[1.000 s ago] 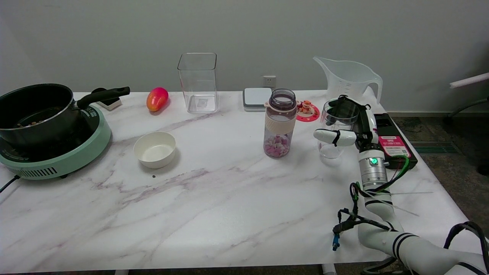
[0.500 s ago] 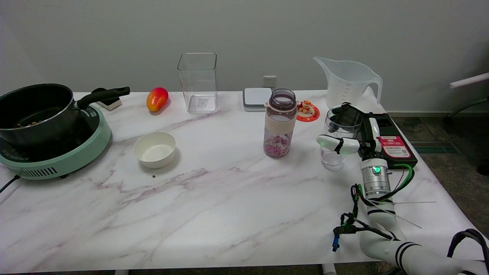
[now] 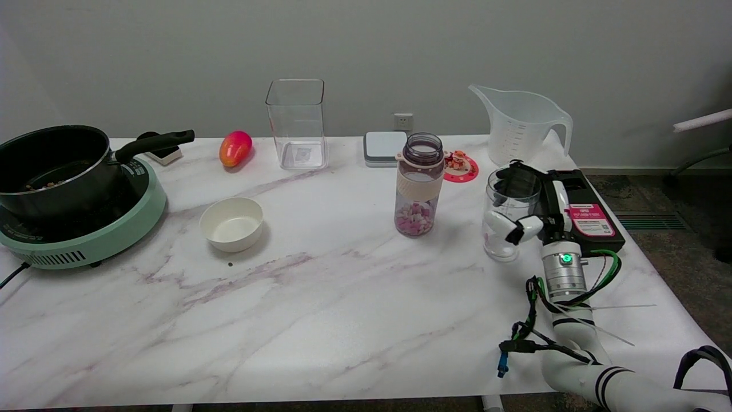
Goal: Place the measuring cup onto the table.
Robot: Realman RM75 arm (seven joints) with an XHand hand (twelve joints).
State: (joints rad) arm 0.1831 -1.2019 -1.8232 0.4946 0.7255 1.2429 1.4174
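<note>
i have the right hand (image 3: 523, 214) wrapped around the small clear measuring cup (image 3: 509, 214), upright at the right end of the surface (image 3: 320, 297), between the bottle (image 3: 420, 186) and the black box (image 3: 589, 214). its base looks down or nearly so; letting go and pulling away are left.

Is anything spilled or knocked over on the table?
No, nothing stands out. The bottle, white bowl and big jug stand upright, and the robot hand holds the clear measuring cup upright.
</note>
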